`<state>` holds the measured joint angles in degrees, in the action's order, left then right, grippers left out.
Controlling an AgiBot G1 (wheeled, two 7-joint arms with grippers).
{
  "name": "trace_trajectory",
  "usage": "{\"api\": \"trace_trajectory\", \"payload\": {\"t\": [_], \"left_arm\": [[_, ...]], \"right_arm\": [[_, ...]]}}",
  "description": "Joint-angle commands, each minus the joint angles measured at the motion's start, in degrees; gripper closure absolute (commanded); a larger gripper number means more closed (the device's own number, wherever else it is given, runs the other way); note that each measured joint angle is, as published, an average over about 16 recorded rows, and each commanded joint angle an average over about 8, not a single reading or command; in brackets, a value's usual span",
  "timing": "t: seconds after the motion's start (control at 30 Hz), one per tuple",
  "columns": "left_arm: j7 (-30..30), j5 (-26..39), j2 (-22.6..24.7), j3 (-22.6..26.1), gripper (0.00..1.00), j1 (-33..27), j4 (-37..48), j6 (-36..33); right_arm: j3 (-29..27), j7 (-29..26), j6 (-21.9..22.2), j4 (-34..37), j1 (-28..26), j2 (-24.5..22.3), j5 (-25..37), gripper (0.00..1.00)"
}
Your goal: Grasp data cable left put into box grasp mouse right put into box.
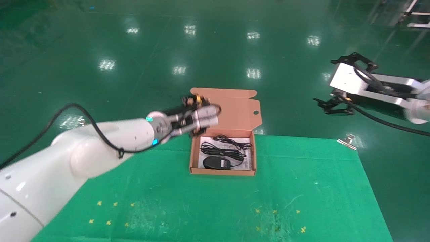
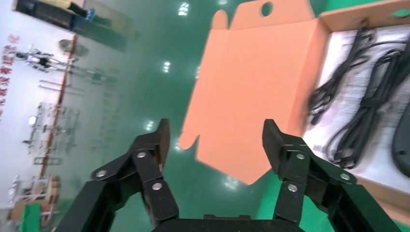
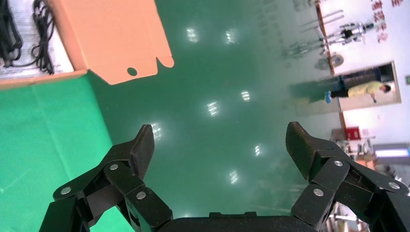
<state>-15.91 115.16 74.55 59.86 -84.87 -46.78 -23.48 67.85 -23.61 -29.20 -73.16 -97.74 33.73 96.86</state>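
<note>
The orange-pink box sits on the green table with its lid standing open. Inside, on a white leaflet, lies the black mouse at the near side. Its bundled cord lies behind it. The data cable lies nearest the lid hinge. My left gripper hovers open and empty over the box's far left corner. In the left wrist view my left gripper faces the lid, with the data cable and mouse beside it. My right gripper hangs open over the floor, far right; the right wrist view shows it empty.
A green cloth covers the table, with small yellow crosses near the front. A metal clip holds the cloth at the far right corner. Shiny green floor lies beyond the table's far edge.
</note>
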Motion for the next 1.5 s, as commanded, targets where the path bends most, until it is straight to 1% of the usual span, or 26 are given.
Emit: {"api": "trace_trajectory", "payload": {"t": [0.03, 0.13, 0.27, 1.5], "left_arm": [[-0.7, 0.3, -0.3, -0.6, 0.0, -1.2, 0.5, 0.9], [-1.0, -0.2, -0.7, -1.3, 0.0, -1.5, 0.8, 0.7], [-0.7, -3.2, -2.4, -3.2, 0.0, -0.5, -0.3, -1.8], [2.6, -42.8, -23.4, -26.1, 0.0, 12.9, -15.3, -35.9]], "right_arm": [[-0.1, 0.3, -0.2, -1.0, -1.1, -0.5, 1.1, 0.0], [-0.7, 0.4, -1.5, -1.5, -1.1, -0.6, 1.0, 0.0], [-3.1, 1.0, -4.3, -1.6, 0.5, -0.6, -1.4, 0.0], [-31.0, 7.8, -34.1, -0.9, 20.9, 0.5, -32.1, 0.0]]}}
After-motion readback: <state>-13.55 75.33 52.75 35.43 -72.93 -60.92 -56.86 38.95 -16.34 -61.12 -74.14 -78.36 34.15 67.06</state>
